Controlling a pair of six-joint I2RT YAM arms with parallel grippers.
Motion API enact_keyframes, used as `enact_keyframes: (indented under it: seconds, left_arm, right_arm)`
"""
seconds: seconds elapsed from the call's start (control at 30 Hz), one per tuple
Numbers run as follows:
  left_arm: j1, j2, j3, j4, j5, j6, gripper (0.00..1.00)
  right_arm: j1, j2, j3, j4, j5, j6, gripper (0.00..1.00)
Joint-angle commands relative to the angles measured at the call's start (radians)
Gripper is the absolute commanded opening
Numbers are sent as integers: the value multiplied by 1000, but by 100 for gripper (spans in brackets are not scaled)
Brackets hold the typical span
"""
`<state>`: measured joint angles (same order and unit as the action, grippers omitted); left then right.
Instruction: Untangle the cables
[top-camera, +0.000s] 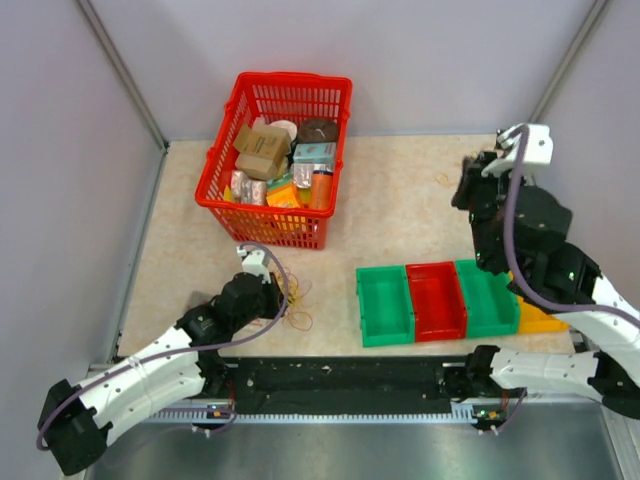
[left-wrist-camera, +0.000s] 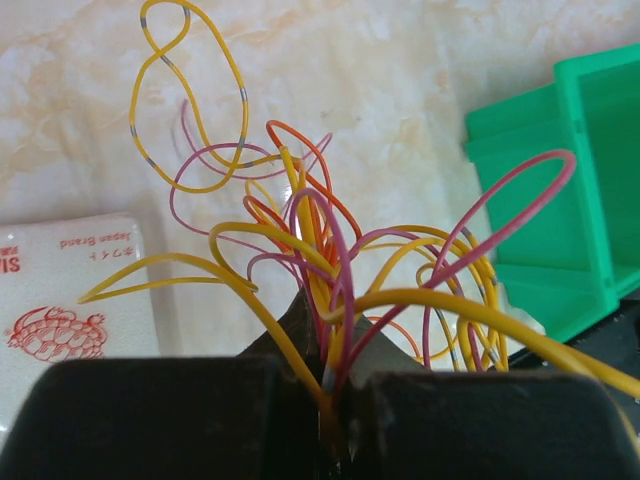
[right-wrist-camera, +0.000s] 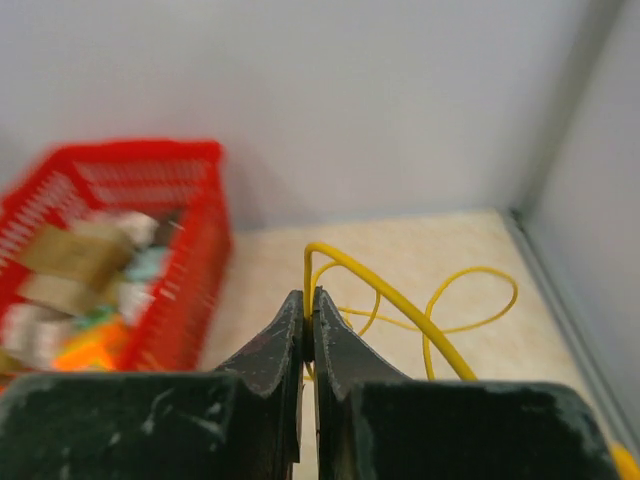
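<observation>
Near the front edge of the surface (top-camera: 400, 200), the left end effector (left-wrist-camera: 322, 325) is clenched on the cables (left-wrist-camera: 318, 240), whose yellow, orange and red loops fan out between a white packet (left-wrist-camera: 70, 290) and a green bin (left-wrist-camera: 570, 180). Farther back a red basket (top-camera: 270, 225) of packaged goods stands behind the tangle. Off to the right, the right end effector (right-wrist-camera: 307, 300) pinches what looks like a single yellow cable (right-wrist-camera: 400, 300), its loops blurred.

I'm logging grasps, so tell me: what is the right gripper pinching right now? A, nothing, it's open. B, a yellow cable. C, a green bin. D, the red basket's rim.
B: in the right wrist view the right gripper is shut on a yellow cable that loops out ahead of it.
</observation>
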<state>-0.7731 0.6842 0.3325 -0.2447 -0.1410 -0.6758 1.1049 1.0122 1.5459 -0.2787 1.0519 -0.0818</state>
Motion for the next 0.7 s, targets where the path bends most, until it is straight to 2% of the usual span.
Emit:
enact_keyframes:
  seconds: [0.0,0.07,0.17,0.33,0.4,0.47,0.67]
  left_arm:
    - [0,-12,88,24,72,36,1]
    - [-2,1,109,13,92,45,1]
    - [0,26,137,-4,112,59,1]
    - [0,32,154,-19,116,56,1]
    - [0,17,152,-27,115,48,1]
    - [0,0,151,-24,110,50,1]
    - [0,38,186,-31,122,68,2]
  right_arm:
    - [-121,-162,-159,-385,272,310,0]
    - [-196,-234,-202,-505,245,427,0]
    - [-389,-277,-280,-563,96,453,0]
    - [-785,-198,-354,-654,-202,488,0]
    - [-894,-201,-382,-656,-248,487,0]
    - [-932,-211,-386,-677,-212,493,0]
    - [-939,-225,-411,-744,-47,559,0]
